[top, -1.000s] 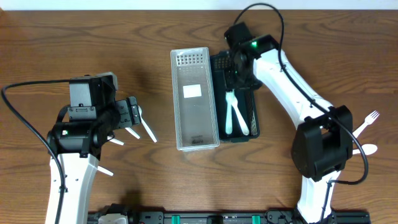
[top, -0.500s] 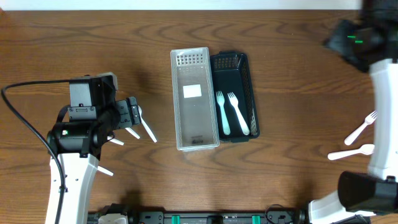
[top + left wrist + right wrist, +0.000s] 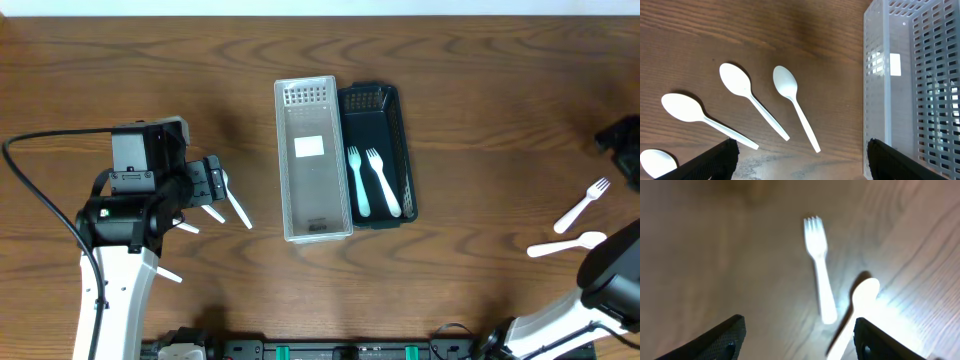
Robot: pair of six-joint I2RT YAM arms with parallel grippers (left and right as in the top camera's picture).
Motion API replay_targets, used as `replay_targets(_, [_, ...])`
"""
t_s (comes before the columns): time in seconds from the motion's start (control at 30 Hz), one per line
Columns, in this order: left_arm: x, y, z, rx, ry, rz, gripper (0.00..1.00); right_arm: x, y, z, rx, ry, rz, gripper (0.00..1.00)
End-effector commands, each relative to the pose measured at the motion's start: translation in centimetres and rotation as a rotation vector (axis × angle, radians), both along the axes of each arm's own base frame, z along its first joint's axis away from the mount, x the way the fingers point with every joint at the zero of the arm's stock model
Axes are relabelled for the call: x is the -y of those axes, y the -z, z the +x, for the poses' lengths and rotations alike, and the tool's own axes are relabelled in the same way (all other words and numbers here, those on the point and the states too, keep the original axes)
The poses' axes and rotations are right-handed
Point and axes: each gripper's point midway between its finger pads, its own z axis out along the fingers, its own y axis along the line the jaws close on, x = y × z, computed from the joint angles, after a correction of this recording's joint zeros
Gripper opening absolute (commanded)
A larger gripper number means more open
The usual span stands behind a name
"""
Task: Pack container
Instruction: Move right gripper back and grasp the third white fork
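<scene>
A clear slotted container (image 3: 313,160) and a black basket (image 3: 390,110) stand side by side at the table's centre. Two white forks (image 3: 370,182) lie in the black basket. My left gripper (image 3: 214,186) hovers open over several white spoons (image 3: 745,90), with the clear container (image 3: 912,75) to its right in the left wrist view. Nothing sits between its fingers (image 3: 715,160). My right arm (image 3: 626,146) is at the right edge of the table. In the right wrist view, the right gripper (image 3: 800,340) is open above a loose fork (image 3: 819,270) and spoon (image 3: 862,300), holding nothing.
The loose fork (image 3: 583,204) and spoon (image 3: 565,244) lie on bare wood near the right edge. More spoons (image 3: 168,272) lie under and beside the left arm. A black cable (image 3: 40,200) loops at the left.
My right arm has swung from over the black basket out to the table's right edge, its jaws opening wider. Two forks stay in the basket. The left arm has not moved.
</scene>
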Motion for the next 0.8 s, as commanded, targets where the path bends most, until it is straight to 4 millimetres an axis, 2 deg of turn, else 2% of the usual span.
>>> replay_targets(0.0, [0.0,-0.6,0.2,0.017,0.011,0.008,0.85,0.4,3.5,-1.7,-0.053,-0.02,0.064,0.73])
replay_targets(0.13, [0.0,-0.6,0.2,0.017,0.011,0.008,0.85,0.4,7.7,-2.6,-0.081,-0.057,0.129,0.73])
replay_targets(0.3, [0.0,-0.6,0.2,0.017,0.011,0.008,0.85,0.4,11.2,-2.4,-0.101,-0.141,0.169,0.73])
replay_targets(0.57, [0.0,-0.6,0.2,0.017,0.01,0.008,0.85,0.6,13.9,-1.9,-0.122,-0.199,0.18,0.73])
replay_targets(0.77, [0.0,-0.6,0.2,0.017,0.01,0.008,0.85,0.8,14.3,-1.7,-0.119,-0.223,0.175,0.71])
